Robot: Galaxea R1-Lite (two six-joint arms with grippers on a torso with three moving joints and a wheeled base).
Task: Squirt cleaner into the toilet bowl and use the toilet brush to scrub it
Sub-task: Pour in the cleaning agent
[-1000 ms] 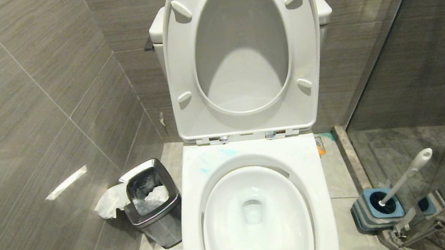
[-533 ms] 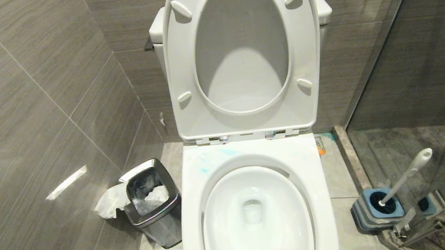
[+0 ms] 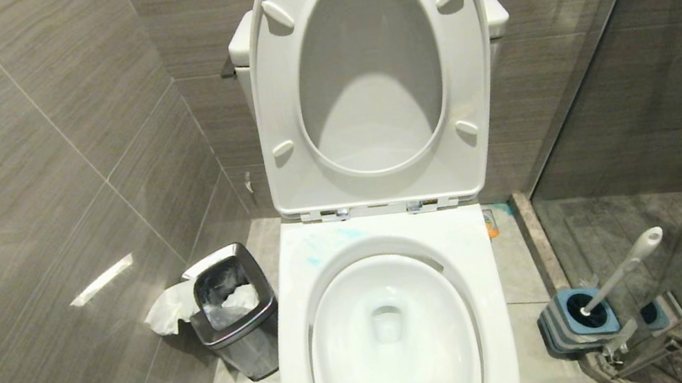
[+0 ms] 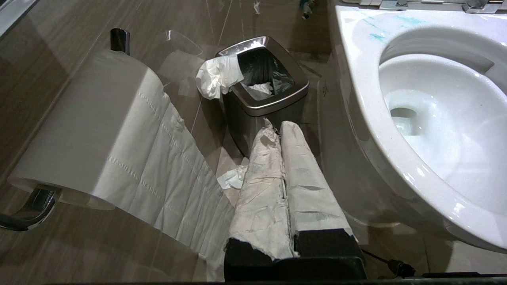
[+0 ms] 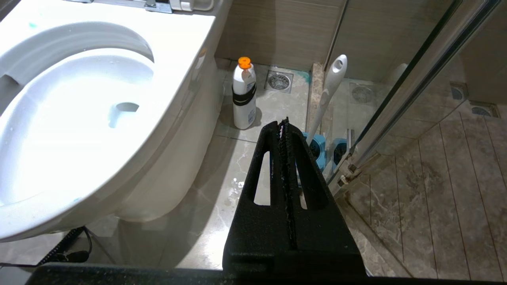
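Head view shows the toilet bowl (image 3: 392,344) open straight ahead of me, seat up, with neither of my arms in sight. In the right wrist view the cleaner (image 5: 243,95) stands upright on the floor just beside the toilet's right flank, ahead of my right gripper (image 5: 283,123), whose jaws are pressed together on nothing, so that arm is the nearer one. The toilet brush (image 5: 328,93) leans in its holder (image 5: 317,145) close by, while my left gripper (image 4: 277,128), paper-wrapped and likewise closed empty, sits across by the waste bin (image 4: 263,93).
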